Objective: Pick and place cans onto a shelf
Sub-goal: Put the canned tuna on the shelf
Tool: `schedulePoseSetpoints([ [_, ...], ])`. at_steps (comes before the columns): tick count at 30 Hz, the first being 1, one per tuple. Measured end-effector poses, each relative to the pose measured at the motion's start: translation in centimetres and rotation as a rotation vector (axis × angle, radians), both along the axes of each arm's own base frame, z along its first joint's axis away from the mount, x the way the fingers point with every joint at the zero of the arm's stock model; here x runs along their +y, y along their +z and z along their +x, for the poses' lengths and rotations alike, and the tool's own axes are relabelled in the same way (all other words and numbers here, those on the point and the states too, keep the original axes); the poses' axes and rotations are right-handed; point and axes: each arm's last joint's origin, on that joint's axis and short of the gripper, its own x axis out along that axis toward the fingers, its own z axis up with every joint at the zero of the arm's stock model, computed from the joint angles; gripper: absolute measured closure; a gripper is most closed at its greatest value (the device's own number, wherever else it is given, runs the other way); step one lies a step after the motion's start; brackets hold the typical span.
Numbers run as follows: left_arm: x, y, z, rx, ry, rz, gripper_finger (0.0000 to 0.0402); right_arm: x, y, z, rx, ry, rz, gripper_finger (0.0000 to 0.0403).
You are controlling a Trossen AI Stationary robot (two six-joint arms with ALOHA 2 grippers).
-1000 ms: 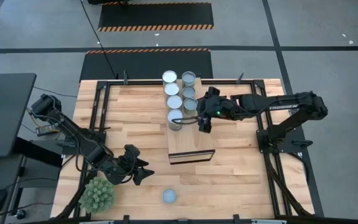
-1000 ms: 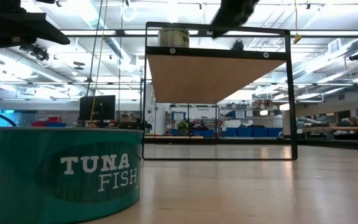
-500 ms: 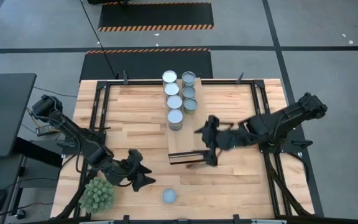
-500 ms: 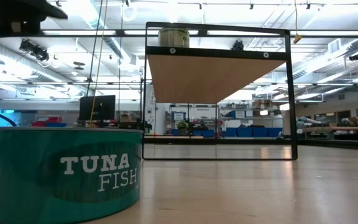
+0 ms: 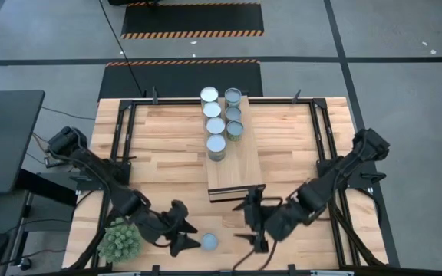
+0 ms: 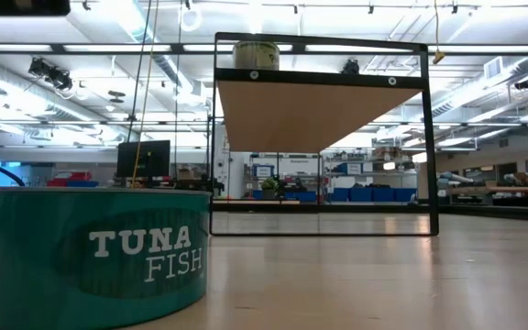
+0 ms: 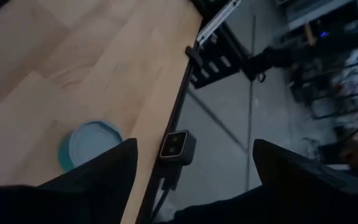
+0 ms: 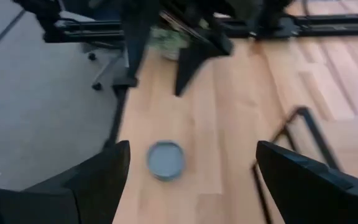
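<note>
Just beside your spread, empty left end effector (image 5: 183,238) and near the spread, empty right end effector (image 5: 253,222), the last can (image 5: 209,242) stands on the counter (image 5: 167,153); probably rigid, slick and light, so grip its curved sides.

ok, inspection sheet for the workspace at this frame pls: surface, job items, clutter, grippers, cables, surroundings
Surface: butcher-block tabletop inside a black frame.
Job's things: seven cans in two rows on the far part of the shelf; one loose can on the tabletop near the front edge, teal "TUNA FISH" label in the low view.
Clutter: spiky green plant ball at the front left corner.
Grippers: left gripper open, empty, just left of the loose can; right gripper open, empty, to the can's right, in front of the shelf.
Cables: black cable running from the floor to the table's back edge.
Surroundings: grey floor, hazard-striped mats, dark desk at left.
</note>
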Motion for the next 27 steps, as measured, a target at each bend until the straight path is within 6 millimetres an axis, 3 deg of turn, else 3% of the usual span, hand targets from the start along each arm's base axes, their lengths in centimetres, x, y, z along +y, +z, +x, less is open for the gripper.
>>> schedulePoseSetpoints([
  [7,-1.7,-0.6,1.3,0.089,-0.033,0.106,0.0079,3.6,-1.2,2.3,0.002,0.062,-0.074,0.0047],
  [14,-2.7,-3.2,1.8,0.189,-0.054,0.095,0.0079,5.0,-5.3,4.2,0.094,0.117,-0.108,0.0044],
  [21,-3.7,-3.7,0.3,0.293,-0.091,0.038,0.0079,5.6,-8.3,5.9,0.133,0.148,-0.069,0.0039],
  [27,-5.1,-3.4,-1.4,0.324,-0.116,-0.018,0.0082,6.0,-7.9,6.7,0.051,0.139,0.002,0.0039],
])
